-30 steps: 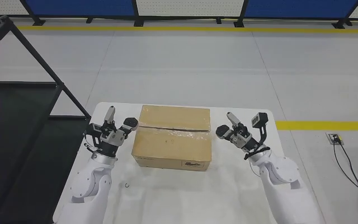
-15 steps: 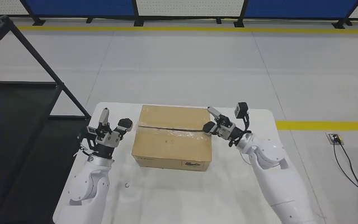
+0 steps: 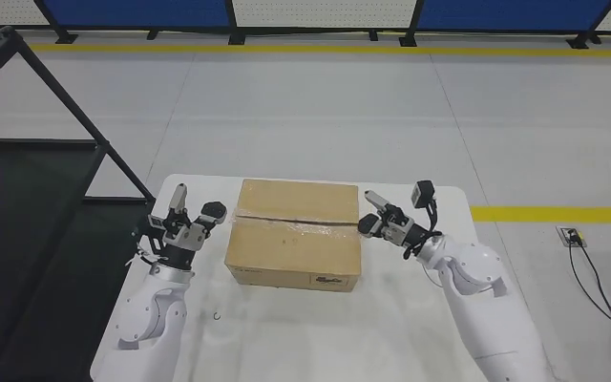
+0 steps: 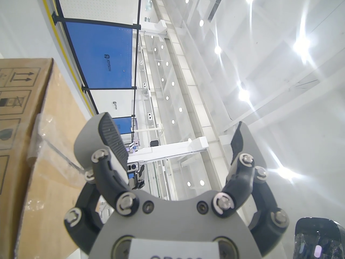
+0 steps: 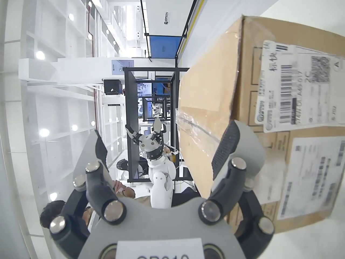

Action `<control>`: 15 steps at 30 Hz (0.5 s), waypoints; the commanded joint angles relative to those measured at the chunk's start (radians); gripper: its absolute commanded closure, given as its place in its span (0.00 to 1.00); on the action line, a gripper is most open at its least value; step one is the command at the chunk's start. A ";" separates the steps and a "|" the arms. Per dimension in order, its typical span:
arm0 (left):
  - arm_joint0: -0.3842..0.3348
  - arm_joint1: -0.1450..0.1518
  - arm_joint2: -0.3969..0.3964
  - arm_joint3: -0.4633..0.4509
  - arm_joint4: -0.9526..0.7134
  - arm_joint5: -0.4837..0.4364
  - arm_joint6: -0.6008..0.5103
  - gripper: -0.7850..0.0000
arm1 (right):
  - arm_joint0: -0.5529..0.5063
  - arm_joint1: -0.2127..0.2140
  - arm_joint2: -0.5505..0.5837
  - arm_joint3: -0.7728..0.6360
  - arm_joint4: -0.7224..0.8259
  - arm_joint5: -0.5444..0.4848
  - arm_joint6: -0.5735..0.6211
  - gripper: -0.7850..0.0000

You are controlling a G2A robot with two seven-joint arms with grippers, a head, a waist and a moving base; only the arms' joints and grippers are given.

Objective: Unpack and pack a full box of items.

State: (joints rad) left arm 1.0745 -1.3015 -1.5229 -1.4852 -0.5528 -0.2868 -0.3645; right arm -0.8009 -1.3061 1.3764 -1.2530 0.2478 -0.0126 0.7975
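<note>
the cardboard box (image 3: pixel 293 234) sat closed on the white table (image 3: pixel 286 334), between the two grippers. a strip of clear tape (image 3: pixel 296 222) ran along its top seam from end to end.

the left gripper (image 3: pixel 198 202) hung just off one end of the box, fingers spread wide and holding nothing. in its wrist view the left gripper (image 4: pixel 173 128) pointed upward, with the box (image 4: pixel 54 125) close beside one finger but apart from it.

the right gripper (image 3: pixel 367 211) stood at the opposite end, also spread wide and empty. in its wrist view the right gripper (image 5: pixel 164 133) had one finger in front of the top corner of the box (image 5: pixel 210 103). i could not tell whether that finger touched the cardboard. printed labels (image 5: pixel 293 87) covered the end facing this gripper.

a small dark ring-like thing (image 3: pixel 219 316) lay on the table on the left gripper's side, nearer the robot than the box.
</note>
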 commanded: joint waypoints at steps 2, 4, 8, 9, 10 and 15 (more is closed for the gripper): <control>-0.008 0.000 0.002 0.009 0.002 0.001 0.006 0.00 | -0.022 0.006 0.005 -0.018 -0.007 0.025 0.009 0.00; -0.010 -0.001 0.004 0.009 0.000 0.001 0.008 0.00 | -0.022 0.007 -0.001 -0.017 -0.013 0.032 0.006 0.00; -0.010 -0.001 0.008 0.003 0.008 0.000 0.013 0.00 | -0.013 0.007 -0.007 0.006 0.006 0.021 0.009 0.00; -0.009 -0.001 0.008 0.003 0.009 0.000 0.014 0.00 | -0.009 0.007 -0.010 0.012 0.009 0.017 0.011 0.00; -0.009 -0.001 0.008 0.002 0.010 0.000 0.016 0.00 | -0.005 0.007 -0.014 0.018 0.010 0.014 0.010 0.00; -0.001 -0.001 0.007 -0.002 0.014 -0.002 0.023 0.00 | 0.023 0.005 -0.034 0.055 0.020 -0.001 0.013 0.00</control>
State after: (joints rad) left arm 1.0715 -1.3030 -1.5150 -1.4865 -0.5397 -0.2882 -0.3433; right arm -0.7854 -1.3007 1.3469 -1.2075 0.2678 -0.0140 0.8083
